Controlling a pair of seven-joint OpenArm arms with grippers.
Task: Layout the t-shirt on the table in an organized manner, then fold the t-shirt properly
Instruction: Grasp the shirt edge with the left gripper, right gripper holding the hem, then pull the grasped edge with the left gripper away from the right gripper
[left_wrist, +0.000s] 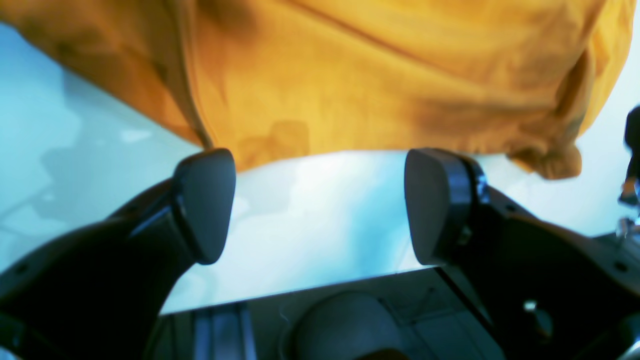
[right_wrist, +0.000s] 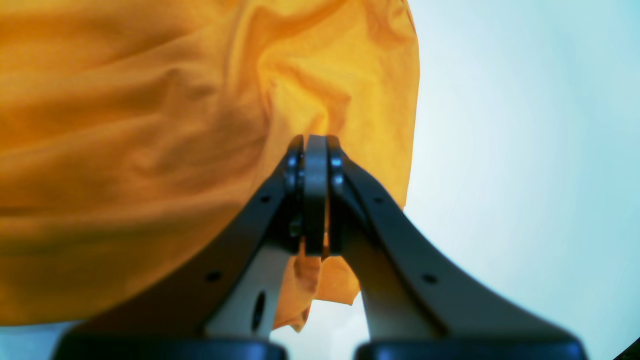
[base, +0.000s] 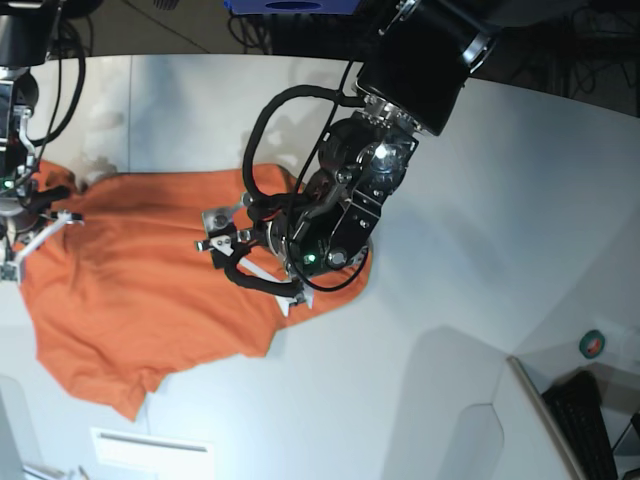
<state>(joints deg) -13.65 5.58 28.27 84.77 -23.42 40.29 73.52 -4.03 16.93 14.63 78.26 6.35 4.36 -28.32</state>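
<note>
The orange t-shirt (base: 150, 290) lies crumpled on the left half of the white table (base: 450, 300). My left gripper (base: 252, 270) hovers over the shirt's right edge. In the left wrist view this gripper (left_wrist: 320, 200) is open, nothing lies between its pads (left_wrist: 205, 205), and the t-shirt (left_wrist: 375, 75) lies just beyond them on the table (left_wrist: 310, 225). My right gripper (base: 45, 220) is at the shirt's far left edge. In the right wrist view it (right_wrist: 315, 145) is shut on a bunched fold of the t-shirt (right_wrist: 125, 150), with cloth hanging below the jaws.
A small green roll (base: 593, 345) and a dark keyboard (base: 590, 410) sit on a lower surface at the right front. A white label (base: 150, 445) lies near the front edge. The left arm's black cables (base: 270, 130) loop above the shirt.
</note>
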